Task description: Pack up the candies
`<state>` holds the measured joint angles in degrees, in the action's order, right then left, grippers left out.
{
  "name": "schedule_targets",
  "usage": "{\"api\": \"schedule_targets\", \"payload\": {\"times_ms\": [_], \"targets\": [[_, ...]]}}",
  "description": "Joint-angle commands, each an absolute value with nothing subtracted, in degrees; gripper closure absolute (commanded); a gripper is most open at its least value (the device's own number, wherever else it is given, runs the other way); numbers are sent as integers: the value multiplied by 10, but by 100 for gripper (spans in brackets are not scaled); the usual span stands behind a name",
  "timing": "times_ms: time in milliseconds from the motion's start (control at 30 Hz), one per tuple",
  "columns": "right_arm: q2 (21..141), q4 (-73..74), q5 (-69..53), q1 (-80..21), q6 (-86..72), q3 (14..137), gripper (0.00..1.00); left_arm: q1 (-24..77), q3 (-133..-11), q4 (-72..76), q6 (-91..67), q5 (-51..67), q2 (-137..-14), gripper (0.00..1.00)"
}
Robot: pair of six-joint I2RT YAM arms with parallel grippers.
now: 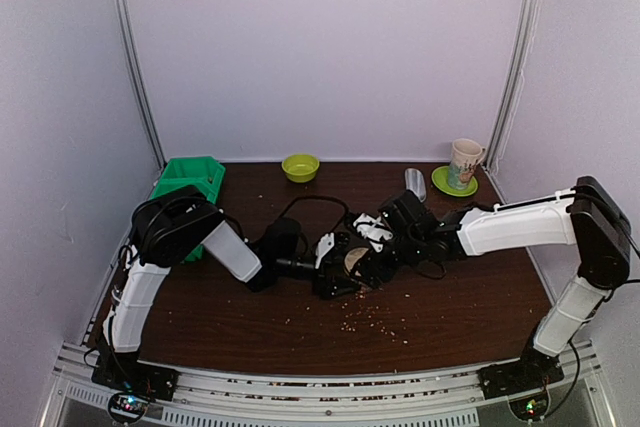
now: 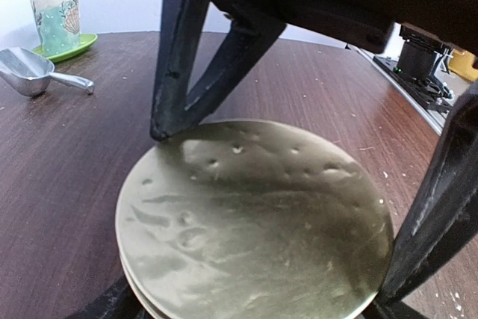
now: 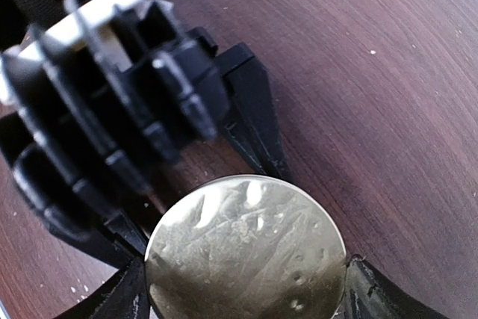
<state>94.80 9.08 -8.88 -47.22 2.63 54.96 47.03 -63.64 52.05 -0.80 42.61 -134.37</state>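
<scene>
Our right tool pinches the gold tin (image 2: pixel 254 259) at mid-tabletop (image 1: pixel 470 297); our left tool flanks its rim, grip unclear. We see no candies, likely inside; we judge packing nearly done.

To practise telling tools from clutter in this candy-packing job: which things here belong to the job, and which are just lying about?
Job: round gold metal tin; left gripper and right gripper, the right one closed on it.
Lying about: green plastic bin; yellow-green bowl; silver metal scoop; patterned ceramic mug; green saucer; pale crumbs.
</scene>
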Motion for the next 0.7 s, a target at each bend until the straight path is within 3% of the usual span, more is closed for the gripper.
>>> {"api": "schedule_targets", "payload": {"times_ms": [0,500,667], "targets": [[952,70,-32,-480,-78,556,25,461,-622,388,-24,346,-1383,20],[999,110,71,-527,-210,614,22,462,-627,370,-21,322,-1381,20],[985,107,65,-530,-209,610,14,462,-627,368,-20,322,-1382,20]]}}
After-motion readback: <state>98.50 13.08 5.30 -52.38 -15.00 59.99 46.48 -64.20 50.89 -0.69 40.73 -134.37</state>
